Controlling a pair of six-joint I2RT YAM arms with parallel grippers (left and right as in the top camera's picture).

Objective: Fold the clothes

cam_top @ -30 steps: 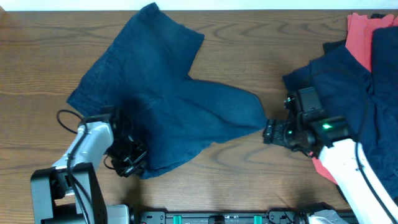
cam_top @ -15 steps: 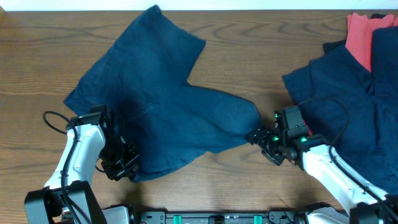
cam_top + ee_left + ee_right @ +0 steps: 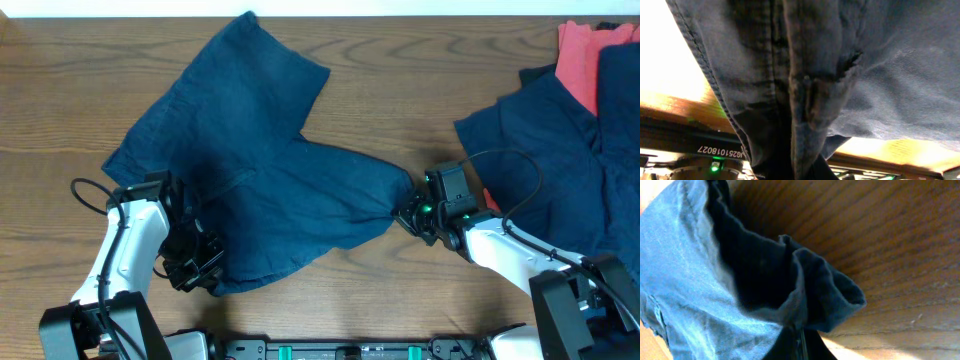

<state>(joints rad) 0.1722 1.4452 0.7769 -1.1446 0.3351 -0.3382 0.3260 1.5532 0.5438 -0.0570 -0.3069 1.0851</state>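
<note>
Navy shorts (image 3: 250,170) lie spread on the wooden table, one leg toward the back, the other toward the right. My left gripper (image 3: 205,262) is shut on the shorts' near left edge; in the left wrist view the seamed cloth (image 3: 805,85) hangs bunched from the jaws. At the right leg's tip my right gripper (image 3: 408,213) is shut on the bunched hem, and the right wrist view shows that fold of cloth (image 3: 805,295) pinched at the jaws. More clothes, navy (image 3: 560,140) and coral-red (image 3: 578,55), lie piled at the right.
The pile of clothes covers the table's right end, right behind my right arm (image 3: 500,250). The table's front rail (image 3: 350,350) runs along the near edge. Bare wood (image 3: 400,80) shows between the shorts and the pile.
My right gripper moved left to the tip of the shorts' right leg and shut on it, bunching the hem. The left gripper kept its hold and shifted slightly left.
</note>
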